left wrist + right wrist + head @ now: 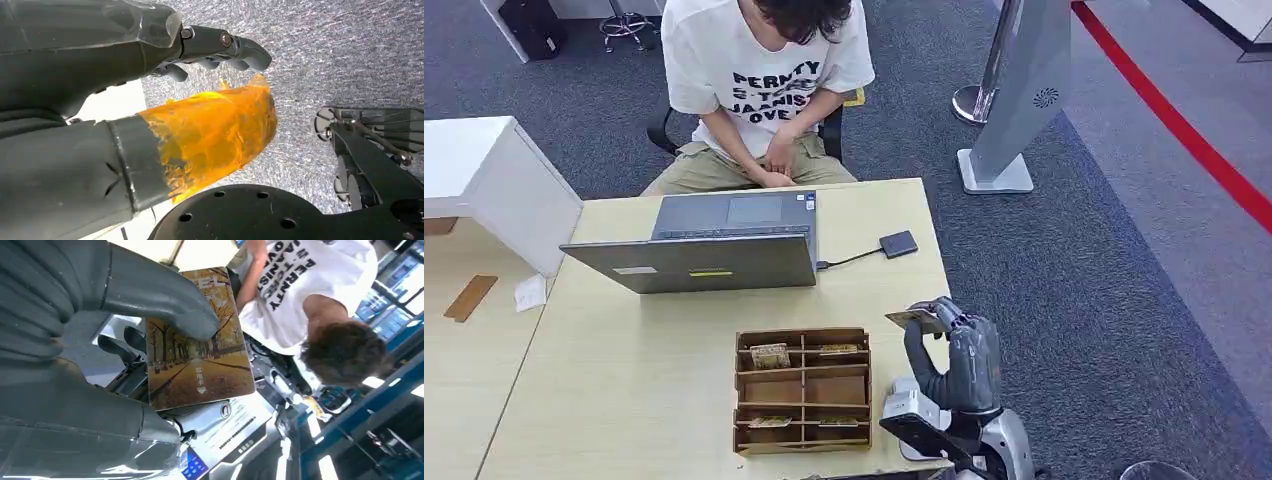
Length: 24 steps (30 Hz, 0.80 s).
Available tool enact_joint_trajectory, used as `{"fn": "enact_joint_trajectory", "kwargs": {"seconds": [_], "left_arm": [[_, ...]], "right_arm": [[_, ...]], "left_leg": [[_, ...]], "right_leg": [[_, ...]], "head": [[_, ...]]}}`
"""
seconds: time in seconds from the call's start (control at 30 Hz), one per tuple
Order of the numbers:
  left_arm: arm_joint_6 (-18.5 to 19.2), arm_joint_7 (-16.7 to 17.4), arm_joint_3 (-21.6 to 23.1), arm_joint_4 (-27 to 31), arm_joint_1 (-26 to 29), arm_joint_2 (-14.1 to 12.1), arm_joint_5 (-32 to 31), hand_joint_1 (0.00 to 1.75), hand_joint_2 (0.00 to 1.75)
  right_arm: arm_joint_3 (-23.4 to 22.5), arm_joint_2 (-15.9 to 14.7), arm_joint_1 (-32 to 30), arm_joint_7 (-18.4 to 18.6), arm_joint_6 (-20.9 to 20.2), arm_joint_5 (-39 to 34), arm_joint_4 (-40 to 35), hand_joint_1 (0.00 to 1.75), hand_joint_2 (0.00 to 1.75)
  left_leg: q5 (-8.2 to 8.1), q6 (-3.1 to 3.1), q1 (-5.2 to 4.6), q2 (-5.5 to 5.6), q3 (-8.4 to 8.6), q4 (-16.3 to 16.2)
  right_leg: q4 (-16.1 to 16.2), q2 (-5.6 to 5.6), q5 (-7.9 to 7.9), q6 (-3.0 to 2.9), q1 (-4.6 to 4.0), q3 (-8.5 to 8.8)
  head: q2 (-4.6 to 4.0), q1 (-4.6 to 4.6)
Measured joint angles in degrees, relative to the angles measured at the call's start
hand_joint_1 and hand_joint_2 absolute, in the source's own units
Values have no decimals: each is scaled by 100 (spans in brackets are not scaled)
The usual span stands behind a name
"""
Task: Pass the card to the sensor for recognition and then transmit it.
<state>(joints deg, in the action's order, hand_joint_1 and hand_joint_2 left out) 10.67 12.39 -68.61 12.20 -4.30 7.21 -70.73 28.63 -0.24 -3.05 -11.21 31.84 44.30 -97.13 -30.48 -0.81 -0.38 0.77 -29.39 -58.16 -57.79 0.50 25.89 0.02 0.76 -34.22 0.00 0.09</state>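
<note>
Yellow-printed card point(914, 318) is pinched in my right hand point(954, 355), lifted off the table point(624, 400); the black sensor point(898, 244) is well apart, so scanning and handover remain.

Card held up above the desk, sensor lying flat near the far edge

The card point(200, 347) shows an autumn avenue of trees with white print and a small arrow; the right hand point(954, 355) pinches it, thumb pressed on its printed face, above the desk's point(624, 380) right edge. The sensor point(898, 243), a small dark square pad, perhaps wired to the laptop by its thin cable, lies well apart from the card.
</note>
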Motion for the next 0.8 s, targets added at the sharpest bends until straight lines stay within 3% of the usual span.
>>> {"fn": "enact_joint_trajectory", "kwargs": {"seconds": [0.4, 0.8], "left_arm": [[90, -103, 315, 0, -46, -22, -477, 0, 0], [238, -30, 861, 0, -223, -39, -953, 0, 0]], "right_arm": [[514, 144, 1200, 53, -96, 378, 346, 175, 175], [833, 302, 2551, 413, -50, 1738, 1154, 175, 175]], "left_leg": [[4, 2, 0, -1, 1, 0], [5, 2, 0, 0, 1, -1]], "right_leg": [[-2, 1, -3, -2, 0, 0], [-3, 0, -4, -1, 0, 0]], "head": [[0, 0], [0, 0]]}}
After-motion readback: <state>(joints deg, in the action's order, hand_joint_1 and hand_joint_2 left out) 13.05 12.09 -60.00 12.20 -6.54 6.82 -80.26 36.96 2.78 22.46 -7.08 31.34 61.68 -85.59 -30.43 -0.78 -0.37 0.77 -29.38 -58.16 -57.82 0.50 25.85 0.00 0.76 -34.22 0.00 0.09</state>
